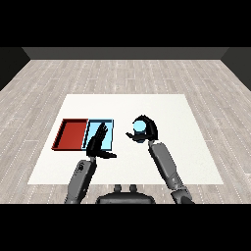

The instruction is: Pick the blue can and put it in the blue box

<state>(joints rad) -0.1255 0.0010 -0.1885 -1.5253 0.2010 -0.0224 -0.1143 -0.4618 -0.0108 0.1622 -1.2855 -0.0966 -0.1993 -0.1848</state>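
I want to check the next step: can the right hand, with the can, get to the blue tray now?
Probably yes. The right hand is curled round the blue can, just right of the blue tray. But the left hand lies over that tray's near part and may obstruct.

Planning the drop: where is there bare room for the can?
The red tray is bare. In the light blue tray the left hand covers the near left; its right strip is free. The right hand holds the blue can beside it.
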